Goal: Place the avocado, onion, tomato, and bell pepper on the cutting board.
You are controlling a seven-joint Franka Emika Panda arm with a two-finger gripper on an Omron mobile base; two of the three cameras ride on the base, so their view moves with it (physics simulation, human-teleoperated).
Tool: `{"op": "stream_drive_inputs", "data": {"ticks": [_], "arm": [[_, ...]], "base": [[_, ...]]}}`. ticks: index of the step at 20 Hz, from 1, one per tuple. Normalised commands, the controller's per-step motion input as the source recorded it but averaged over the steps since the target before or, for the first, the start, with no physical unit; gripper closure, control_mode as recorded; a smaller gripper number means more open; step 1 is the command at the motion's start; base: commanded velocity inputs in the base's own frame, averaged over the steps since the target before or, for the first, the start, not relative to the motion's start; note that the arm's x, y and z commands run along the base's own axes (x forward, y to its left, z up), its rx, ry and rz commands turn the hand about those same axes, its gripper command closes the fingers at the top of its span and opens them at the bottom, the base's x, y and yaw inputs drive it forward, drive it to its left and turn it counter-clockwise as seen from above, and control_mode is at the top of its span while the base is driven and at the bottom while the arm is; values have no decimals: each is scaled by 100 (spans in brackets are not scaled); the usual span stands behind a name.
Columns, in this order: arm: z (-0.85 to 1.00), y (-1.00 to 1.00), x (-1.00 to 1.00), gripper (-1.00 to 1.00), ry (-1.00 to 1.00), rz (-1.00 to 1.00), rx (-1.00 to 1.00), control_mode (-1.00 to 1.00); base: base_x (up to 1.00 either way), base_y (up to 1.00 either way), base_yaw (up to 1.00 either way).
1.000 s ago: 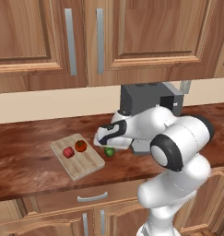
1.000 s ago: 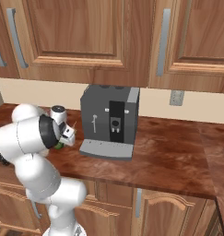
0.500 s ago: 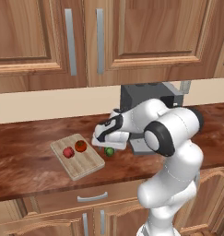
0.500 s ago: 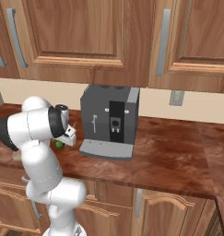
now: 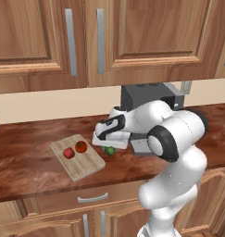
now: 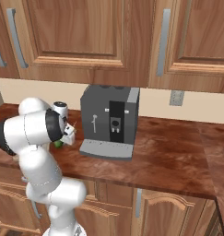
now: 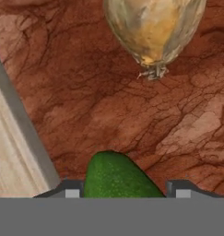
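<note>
No readable text or labels anywhere; coffee machine (image 6: pixel 111 120) front perhaps too small.

In the hand view the avocado (image 7: pixel 117 176) is cut off by the bottom of the frame, and the onion (image 7: pixel 152 30) by the top edge. The cutting board (image 7: pixel 9 152) runs out at the left edge. In the left base view the hand covers at most the top of the avocado (image 5: pixel 110 150). Whether the fingertips (image 7: pixel 71 190) touch it cannot be told.
</note>
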Motion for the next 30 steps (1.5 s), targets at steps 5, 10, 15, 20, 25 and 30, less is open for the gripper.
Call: {"op": "stream_drive_inputs", "data": {"ticks": [5, 10, 15, 20, 25, 30], "arm": [[28, 0, -65, 100, -11, 0, 0, -100], [45, 0, -71, 100, -14, 0, 0, -100], [59, 0, -67, 100, -12, 0, 0, -100], [70, 1, -52, 100, -6, 0, 0, -100], [63, 24, -32, 100, -7, 0, 0, -100], [38, 47, -8, 100, -13, 0, 0, -100]], "base": [[0, 0, 0], [0, 0, 0], [0, 0, 0], [0, 0, 0], [0, 0, 0], [0, 0, 0]]}}
